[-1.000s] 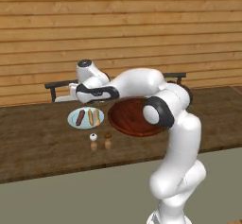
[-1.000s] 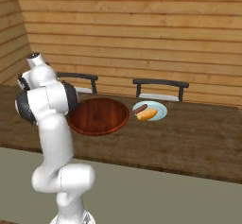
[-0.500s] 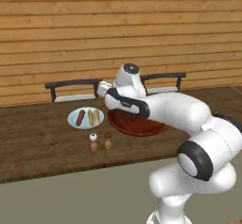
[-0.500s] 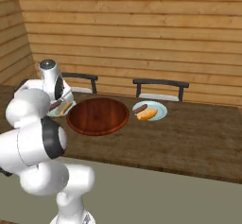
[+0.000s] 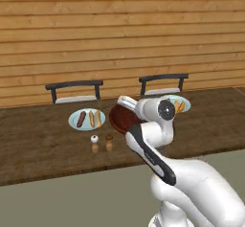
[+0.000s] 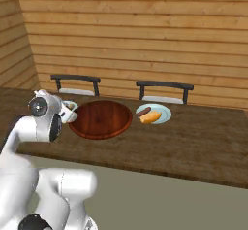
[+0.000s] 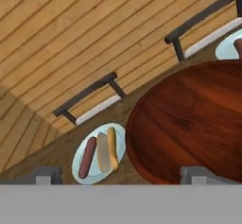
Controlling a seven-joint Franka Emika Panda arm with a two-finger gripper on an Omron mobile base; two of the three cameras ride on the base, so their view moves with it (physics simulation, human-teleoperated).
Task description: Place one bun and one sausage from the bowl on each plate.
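The large reddish-brown bowl (image 6: 100,119) sits at the centre of the right base view, glossy, shallow and empty. Just right of it, a pale blue plate (image 6: 161,113) carries a sausage (image 6: 143,111) and a bun (image 6: 150,117). In the lower left of the hand view, the other plate (image 7: 81,159) holds a sausage (image 7: 88,157) beside a bun (image 7: 108,149).
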